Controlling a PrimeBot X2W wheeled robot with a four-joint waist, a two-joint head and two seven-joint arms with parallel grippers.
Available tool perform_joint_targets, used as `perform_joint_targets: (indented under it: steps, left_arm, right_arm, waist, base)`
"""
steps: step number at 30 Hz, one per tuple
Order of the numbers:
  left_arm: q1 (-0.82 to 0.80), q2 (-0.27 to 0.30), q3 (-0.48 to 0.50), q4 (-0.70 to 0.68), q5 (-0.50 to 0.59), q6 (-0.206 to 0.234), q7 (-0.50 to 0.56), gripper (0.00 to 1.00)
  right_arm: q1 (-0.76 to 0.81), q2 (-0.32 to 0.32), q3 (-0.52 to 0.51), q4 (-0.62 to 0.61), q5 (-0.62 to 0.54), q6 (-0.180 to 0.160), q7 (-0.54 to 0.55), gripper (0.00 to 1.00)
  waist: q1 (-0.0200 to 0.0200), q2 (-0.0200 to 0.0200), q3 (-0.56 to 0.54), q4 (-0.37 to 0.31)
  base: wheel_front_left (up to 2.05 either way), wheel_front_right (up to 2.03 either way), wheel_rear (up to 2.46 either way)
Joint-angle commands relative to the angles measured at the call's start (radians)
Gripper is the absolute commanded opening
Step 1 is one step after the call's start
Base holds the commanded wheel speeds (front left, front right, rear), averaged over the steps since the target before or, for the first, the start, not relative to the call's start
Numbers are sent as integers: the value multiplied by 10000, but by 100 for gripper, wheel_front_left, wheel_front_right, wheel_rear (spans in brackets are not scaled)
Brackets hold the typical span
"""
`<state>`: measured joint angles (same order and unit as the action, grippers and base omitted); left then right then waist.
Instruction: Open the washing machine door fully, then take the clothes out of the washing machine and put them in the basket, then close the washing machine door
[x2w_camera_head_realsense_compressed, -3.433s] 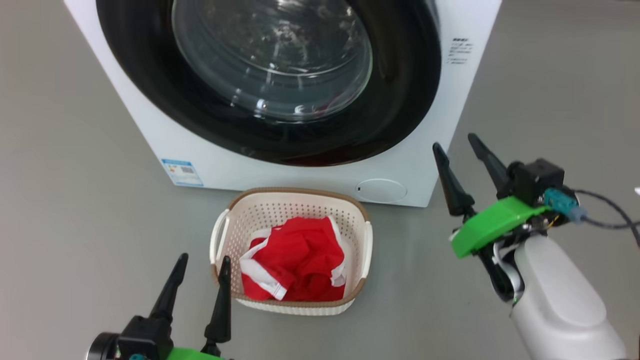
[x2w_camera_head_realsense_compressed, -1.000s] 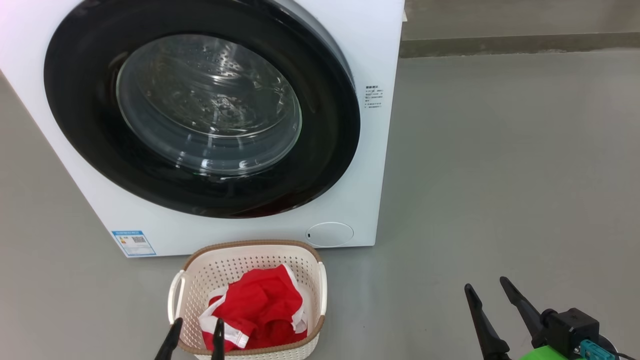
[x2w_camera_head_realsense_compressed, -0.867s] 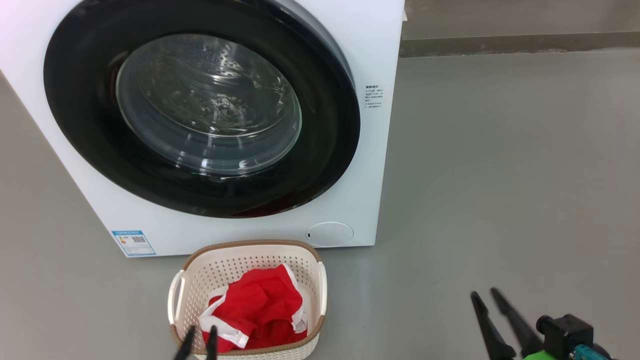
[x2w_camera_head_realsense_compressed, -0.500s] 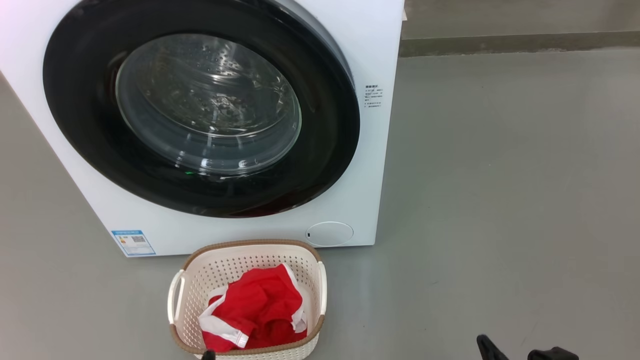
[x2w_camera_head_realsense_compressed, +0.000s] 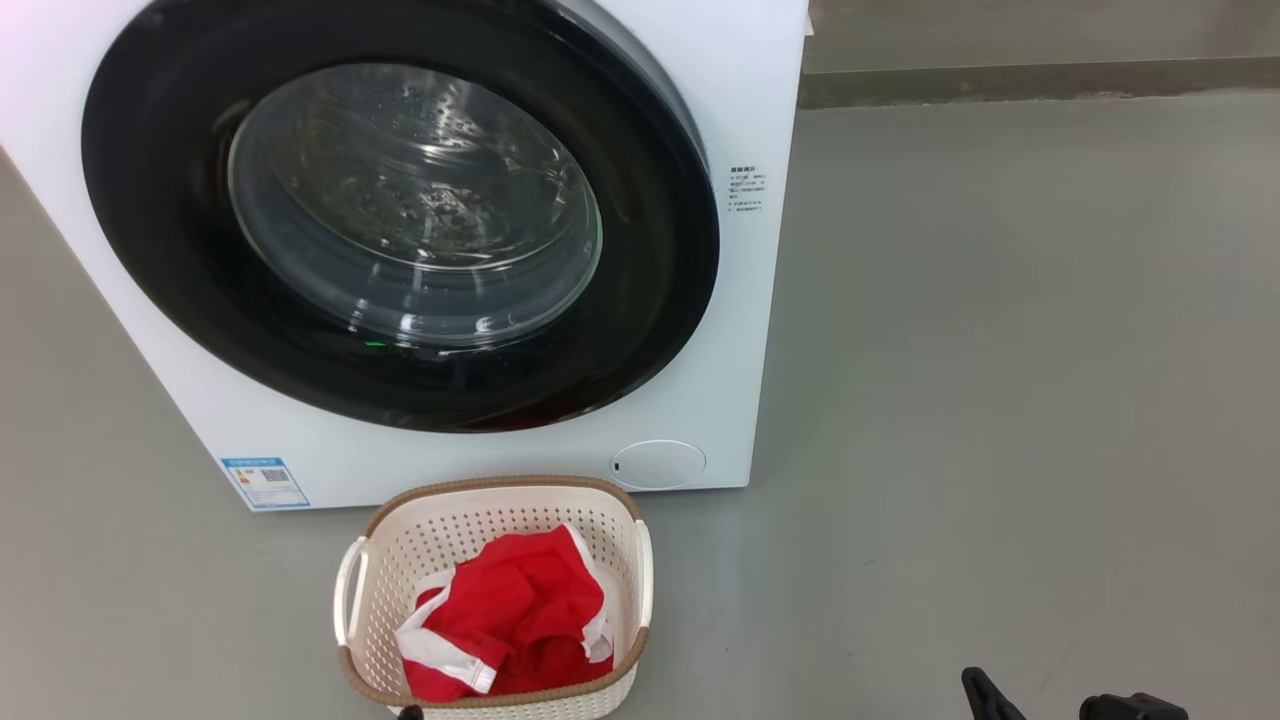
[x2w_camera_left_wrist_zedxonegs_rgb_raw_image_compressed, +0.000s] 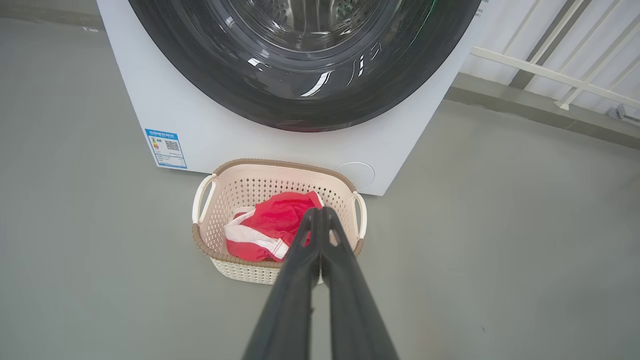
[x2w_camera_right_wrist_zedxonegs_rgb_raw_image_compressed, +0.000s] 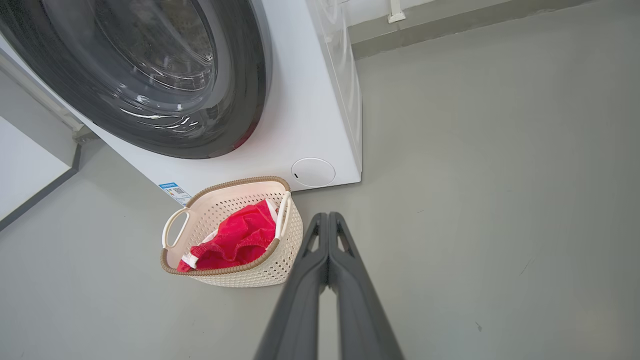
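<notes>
We found the door (x2w_camera_head_realsense_compressed: 415, 205) of the washing machine (x2w_camera_head_realsense_compressed: 750, 300) shut flat against its white front. The basket (x2w_camera_head_realsense_compressed: 480, 528) stood on the grey floor (x2w_camera_head_realsense_compressed: 1000, 350) just in front of the machine, below the door, and the red clothes (x2w_camera_head_realsense_compressed: 520, 610) lay bunched inside it. Our left gripper (x2w_camera_left_wrist_zedxonegs_rgb_raw_image_compressed: 318, 212) hung by the basket's near edge, its fingers clenched together on nothing. Our right gripper (x2w_camera_right_wrist_zedxonegs_rgb_raw_image_compressed: 327, 216) hung over the floor to the basket's right, likewise clenched and empty.
</notes>
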<state>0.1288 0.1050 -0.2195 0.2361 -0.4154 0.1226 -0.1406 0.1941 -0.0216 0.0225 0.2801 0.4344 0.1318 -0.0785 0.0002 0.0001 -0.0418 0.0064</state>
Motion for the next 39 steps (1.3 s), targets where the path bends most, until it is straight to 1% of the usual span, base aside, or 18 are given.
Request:
perform_joint_targets:
  steps: [1,39]
  left_arm:
    - [-282,34,192,-179,-269,-79,21,0]
    - [-984,-75,1136,-89,-4320,-912,778,0]
  right_arm:
    - [-408,-116,-26,-237,244,-1,10,0]
    - [-1281,-298,-307,-285,4284,-5,518,0]
  waist:
    - [-1,-1,4,0]
    - [-2,-1,155,-22]
  base:
    - [0,0,0]
    - [0,0,0]
